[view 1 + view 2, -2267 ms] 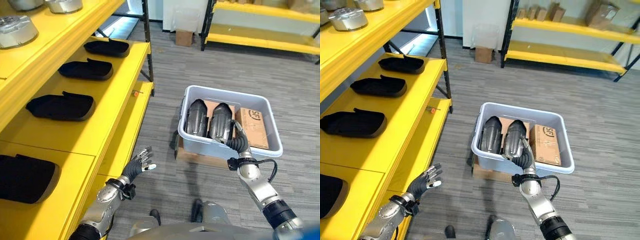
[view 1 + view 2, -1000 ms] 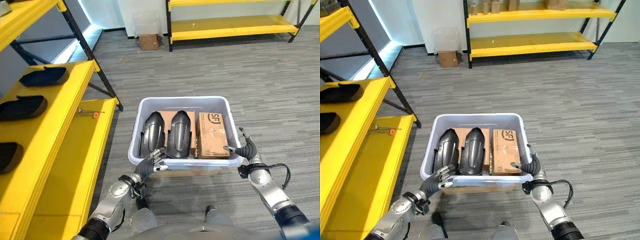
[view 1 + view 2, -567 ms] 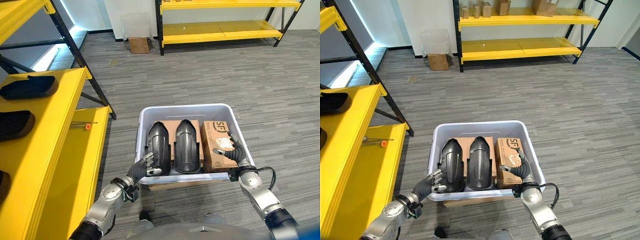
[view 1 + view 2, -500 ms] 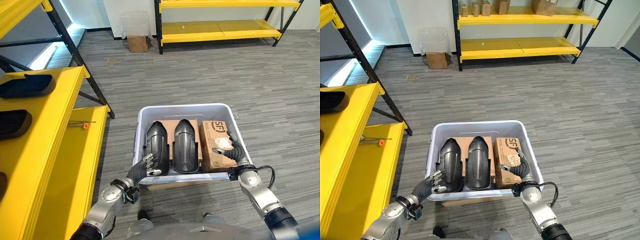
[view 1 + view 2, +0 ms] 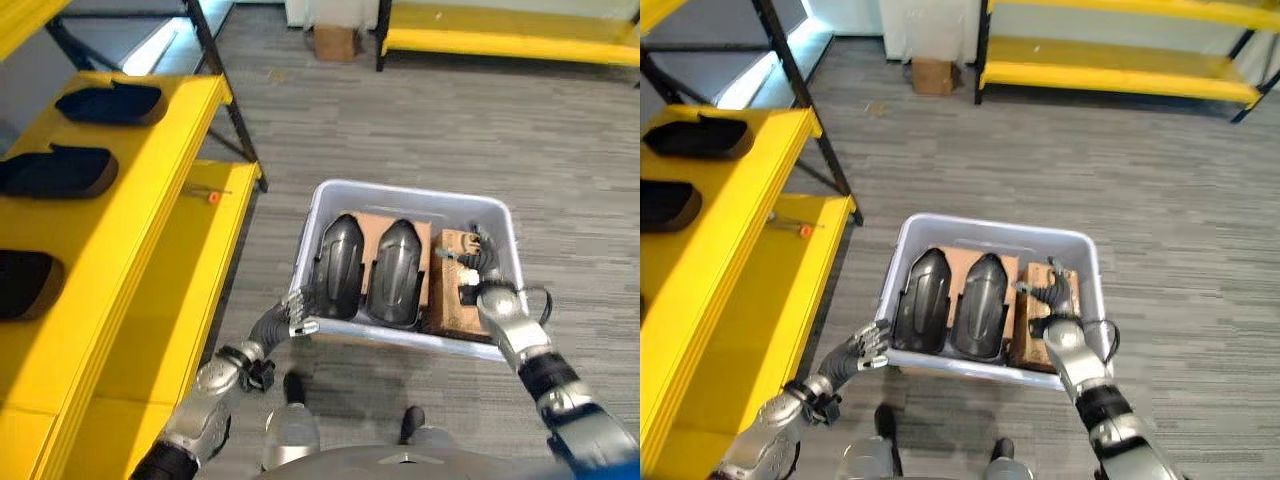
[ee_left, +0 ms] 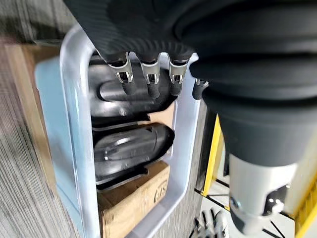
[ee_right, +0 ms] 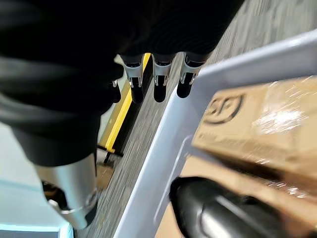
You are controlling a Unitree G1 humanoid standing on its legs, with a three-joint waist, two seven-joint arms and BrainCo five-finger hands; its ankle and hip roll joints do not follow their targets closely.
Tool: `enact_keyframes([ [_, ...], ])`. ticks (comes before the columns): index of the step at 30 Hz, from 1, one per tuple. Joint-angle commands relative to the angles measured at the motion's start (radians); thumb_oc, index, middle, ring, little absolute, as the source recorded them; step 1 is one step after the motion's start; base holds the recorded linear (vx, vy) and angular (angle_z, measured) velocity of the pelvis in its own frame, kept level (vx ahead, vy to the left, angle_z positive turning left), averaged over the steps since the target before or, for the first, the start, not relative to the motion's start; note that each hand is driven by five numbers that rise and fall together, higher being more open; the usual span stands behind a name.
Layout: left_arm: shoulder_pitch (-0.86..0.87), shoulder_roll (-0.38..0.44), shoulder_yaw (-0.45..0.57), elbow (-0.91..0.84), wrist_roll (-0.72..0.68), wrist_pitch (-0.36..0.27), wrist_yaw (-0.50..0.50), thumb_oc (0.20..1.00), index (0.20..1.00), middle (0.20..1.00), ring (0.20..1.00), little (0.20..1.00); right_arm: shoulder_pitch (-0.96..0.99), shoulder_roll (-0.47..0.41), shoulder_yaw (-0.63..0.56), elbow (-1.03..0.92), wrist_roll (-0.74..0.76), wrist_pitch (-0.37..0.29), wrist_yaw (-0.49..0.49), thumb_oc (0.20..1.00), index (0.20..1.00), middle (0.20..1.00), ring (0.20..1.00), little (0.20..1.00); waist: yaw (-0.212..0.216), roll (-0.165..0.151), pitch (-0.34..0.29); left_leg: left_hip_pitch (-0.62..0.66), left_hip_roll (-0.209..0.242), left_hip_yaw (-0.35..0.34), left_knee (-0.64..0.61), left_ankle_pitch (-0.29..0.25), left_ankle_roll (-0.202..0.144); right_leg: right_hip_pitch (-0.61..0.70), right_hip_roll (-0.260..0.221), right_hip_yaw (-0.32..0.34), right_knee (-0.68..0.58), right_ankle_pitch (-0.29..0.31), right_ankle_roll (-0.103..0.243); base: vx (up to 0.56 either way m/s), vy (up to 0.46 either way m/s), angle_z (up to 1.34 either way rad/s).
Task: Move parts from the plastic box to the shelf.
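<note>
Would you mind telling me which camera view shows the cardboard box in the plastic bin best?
The right eye view: the cardboard box shows its top along the plastic bin's right wall, partly covered by the right robot hand. The left eye view shows much the same. Each wrist view shows part of the box from close up.

left hand point(image 5: 296, 312) open, right hand point(image 5: 1052, 292) open

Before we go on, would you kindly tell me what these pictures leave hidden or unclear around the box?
- What lies beneath the two dark curved shell parts in the pale grey plastic box: they cover it in both eye views.
- Brown cardboard carton: partly covered by the right hand.
- Left hand at the box's near corner: contact with the rim cannot be told.
- Dark trays on the yellow shelf: contents too dark.
</note>
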Motion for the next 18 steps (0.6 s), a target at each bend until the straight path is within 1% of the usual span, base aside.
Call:
enact_keyframes([
  [1, -0.012, 0.001, -0.001, -0.056, -0.042, -0.024, 0.010, 1.000, 1.000, 1.000, 1.000, 1.000, -0.043, -0.029, -0.021, -0.042, 0.007, 0.012, -0.030, 1.000, 1.000, 1.000, 1.000, 1.000, 0.029, 0.019, 0.006, -0.014, 0.009, -0.102, 0.059, -0.031, -0.014, -0.072, 0.006, -0.055, 0.173, -0.050, -0.064, -0.03, 0.027, 0.14],
  [3, -0.027, -0.001, -0.007, -0.061, -0.049, -0.021, 0.022, 1.000, 1.000, 1.000, 1.000, 1.000, -0.075, -0.029, -0.020, -0.028, 0.011, 0.022, -0.044, 1.000, 1.000, 1.000, 1.000, 1.000, 0.036, 0.024, 0.025, -0.032, 0.009, -0.111, 0.069, -0.029, -0.014, -0.089, 0.004, -0.058, 0.194, -0.058, -0.069, -0.06, 0.034, 0.20],
  [4, -0.054, 0.002, -0.016, -0.060, -0.058, -0.015, 0.006, 1.000, 1.000, 1.000, 1.000, 1.000, -0.124, -0.019, -0.002, -0.017, 0.016, 0.033, -0.069, 1.000, 1.000, 1.000, 1.000, 1.000, 0.048, 0.033, 0.062, -0.064, 0.007, -0.120, 0.073, -0.020, -0.016, -0.128, 0.004, -0.064, 0.224, -0.066, -0.073, -0.11, 0.046, 0.20],
  [5, -0.068, 0.002, -0.025, -0.059, -0.049, -0.016, 0.002, 1.000, 1.000, 1.000, 1.000, 1.000, -0.145, -0.013, 0.004, -0.013, 0.014, 0.044, -0.086, 1.000, 1.000, 1.000, 1.000, 1.000, 0.053, 0.035, 0.078, -0.078, 0.006, -0.123, 0.077, -0.018, -0.015, -0.143, 0.003, -0.066, 0.236, -0.068, -0.074, -0.12, 0.047, 0.20],
  [10, -0.096, 0.003, -0.051, -0.059, -0.053, -0.026, 0.047, 1.000, 1.000, 1.000, 1.000, 1.000, -0.183, -0.005, 0.025, 0.029, 0.043, 0.061, -0.128, 1.000, 1.000, 1.000, 1.000, 1.000, 0.063, 0.045, 0.134, -0.125, 0.001, -0.132, 0.104, -0.017, -0.011, -0.200, -0.005, -0.067, 0.288, -0.072, -0.077, -0.05, 0.034, 0.12],
  [11, -0.099, 0.001, -0.058, -0.055, -0.050, -0.030, 0.054, 1.000, 1.000, 1.000, 1.000, 1.000, -0.186, -0.001, 0.027, 0.043, 0.053, 0.064, -0.162, 1.000, 1.000, 1.000, 1.000, 1.000, 0.065, 0.045, 0.145, -0.134, 0.000, -0.133, 0.113, -0.018, -0.010, -0.211, -0.007, -0.065, 0.301, -0.075, -0.078, 0.00, 0.016, 0.07],
  [15, -0.096, 0.015, -0.059, -0.058, -0.046, -0.043, 0.064, 1.000, 1.000, 1.000, 1.000, 1.000, -0.175, 0.008, 0.010, 0.072, 0.097, 0.027, -0.276, 1.000, 1.000, 1.000, 1.000, 1.000, 0.069, 0.035, 0.180, -0.165, -0.001, -0.131, 0.134, -0.025, -0.002, -0.246, -0.007, -0.059, 0.328, -0.076, -0.077, -0.02, -0.042, 0.06],
  [18, -0.090, 0.019, -0.057, -0.069, -0.048, -0.044, 0.074, 1.000, 1.000, 1.000, 1.000, 1.000, -0.160, 0.009, -0.012, 0.063, 0.113, 0.022, -0.304, 1.000, 1.000, 1.000, 1.000, 1.000, 0.066, 0.034, 0.196, -0.174, -0.002, -0.130, 0.145, -0.028, 0.001, -0.257, -0.005, -0.054, 0.337, -0.075, -0.075, -0.01, -0.006, 0.00],
])
